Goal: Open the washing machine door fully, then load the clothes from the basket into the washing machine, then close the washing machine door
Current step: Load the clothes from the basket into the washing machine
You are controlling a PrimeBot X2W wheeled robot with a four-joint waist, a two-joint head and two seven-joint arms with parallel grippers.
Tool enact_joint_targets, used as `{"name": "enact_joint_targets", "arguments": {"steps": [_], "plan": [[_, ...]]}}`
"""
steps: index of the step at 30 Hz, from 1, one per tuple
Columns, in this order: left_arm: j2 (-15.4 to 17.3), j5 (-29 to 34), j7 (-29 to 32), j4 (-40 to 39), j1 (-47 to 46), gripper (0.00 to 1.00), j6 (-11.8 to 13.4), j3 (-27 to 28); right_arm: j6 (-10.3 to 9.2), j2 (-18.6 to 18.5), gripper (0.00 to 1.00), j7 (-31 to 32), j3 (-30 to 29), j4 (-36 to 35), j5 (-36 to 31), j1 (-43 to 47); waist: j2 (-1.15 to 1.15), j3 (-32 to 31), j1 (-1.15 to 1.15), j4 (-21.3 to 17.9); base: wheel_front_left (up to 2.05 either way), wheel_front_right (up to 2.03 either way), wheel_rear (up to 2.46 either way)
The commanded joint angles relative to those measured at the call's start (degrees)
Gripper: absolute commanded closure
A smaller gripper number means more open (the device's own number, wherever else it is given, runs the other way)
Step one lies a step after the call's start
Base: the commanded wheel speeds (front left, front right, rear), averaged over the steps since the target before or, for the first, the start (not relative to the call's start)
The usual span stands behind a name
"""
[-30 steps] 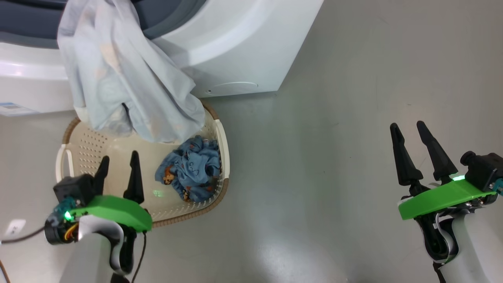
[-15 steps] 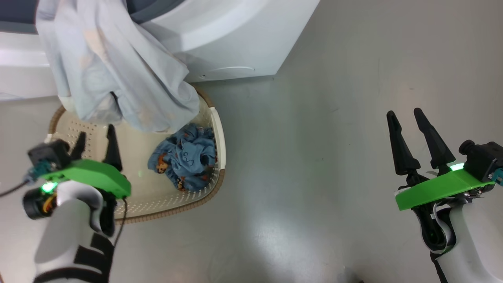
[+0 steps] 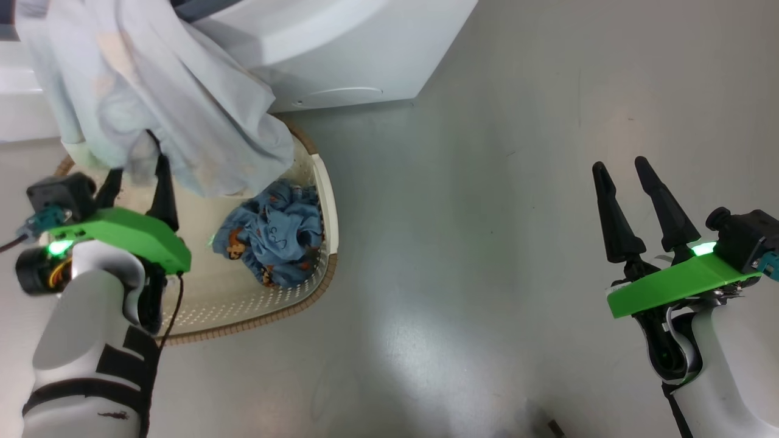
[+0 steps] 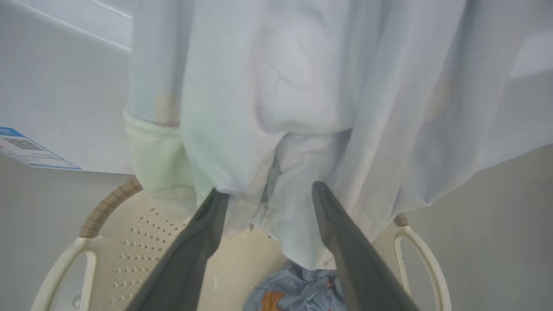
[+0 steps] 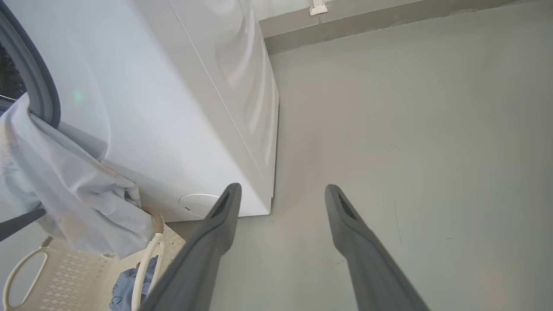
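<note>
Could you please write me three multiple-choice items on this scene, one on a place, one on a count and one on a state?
1. Where does the blue printed garment lie?
A. On a chair
B. In the drum
C. In the basket

2. How many garments are in view?
A. One
B. Two
C. Four

3. How is the right gripper?
A. Open, holding nothing
B. Shut on cloth
C. Shut on a handle

Answers:
1 C: it sits bunched against the basket's wall.
2 B: there is the blue one, and the pale garment hanging from the washing machine.
3 A: its jaws stand apart over bare floor.
</note>
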Motion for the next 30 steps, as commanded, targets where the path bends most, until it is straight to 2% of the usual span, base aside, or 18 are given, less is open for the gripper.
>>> {"name": "enact_joint_targets", "arguments": {"steps": [1, 6, 13, 21, 30], "plan": [[2.74, -1.65, -0.37, -2.01, 0.07, 0.00, -0.12, -0.61, 0.10, -0.20, 0.00, -0.69, 0.93, -1.35, 0.07, 0.65, 0.00, 0.33, 0.00, -0.10, 0.00, 0.00, 0.00], [4.17, -6.67, -0.37, -4.92, 0.85, 0.00, -0.12, -6.53, 0.10, -0.10, 0.00, -0.69, 0.66, -1.34, 0.04, 0.72, 0.00, 0.54, 0.00, -0.08, 0.00, 0.00, 0.00], [6.55, -11.36, -0.37, -5.68, 0.24, 0.00, -0.13, -10.55, 0.10, 0.04, 0.00, -0.69, 0.89, -1.69, -0.03, 0.42, 0.00, 0.93, 0.00, -0.23, 0.00, 0.00, 0.00], [6.73, -14.04, -0.37, -7.20, -2.11, 0.00, -0.13, -15.34, 0.10, -0.01, 0.00, -0.69, 0.95, -1.94, 0.04, 0.14, 0.00, 1.75, 0.00, -0.28, 0.00, 0.00, 0.00], [6.98, -15.42, -0.37, -7.97, -3.02, 0.00, -0.13, -18.01, 0.10, 0.48, 0.00, -0.69, 1.19, -1.89, -0.01, 0.05, 0.00, 1.95, 0.00, -0.49, 0.00, 0.00, 0.00]]}}
